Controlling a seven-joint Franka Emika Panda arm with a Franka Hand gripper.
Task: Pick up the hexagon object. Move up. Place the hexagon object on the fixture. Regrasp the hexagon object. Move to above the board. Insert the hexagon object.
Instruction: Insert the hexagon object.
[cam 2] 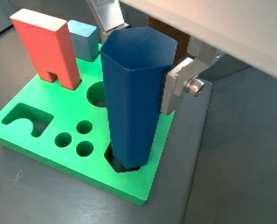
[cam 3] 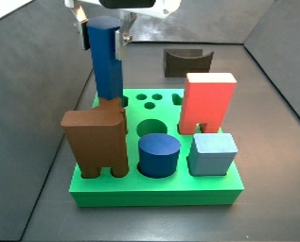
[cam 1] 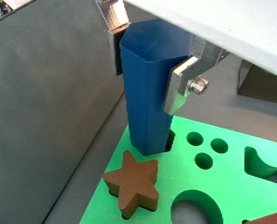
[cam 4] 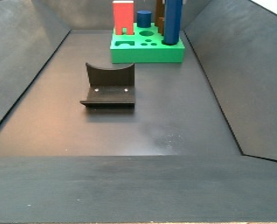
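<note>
The hexagon object (cam 2: 135, 96) stood upright at a corner of the board (cam 2: 41, 136), its lower end just above a hexagonal hole, while the gripper (cam 2: 143, 48) clamped its upper part, one silver finger (cam 2: 179, 83) pressed flat against a side face. It looked like a rigid, smooth plastic bar, probably light and not fragile, though slick enough to slip or tilt if squeezed on its edges; taking hold on two opposite flat faces near the top, as here, seemed the sound choice. The board lay flat on a dark matte floor (cam 4: 141, 131) inside a walled bin. Room was tight: in a side view the brown block (cam 3: 94, 140), the blue cylinder (cam 3: 159, 155) and the red block (cam 3: 209, 102) stood nearby, and a wall ran just beside the bar. The fixture (cam 4: 107, 86) sat well apart.
</note>
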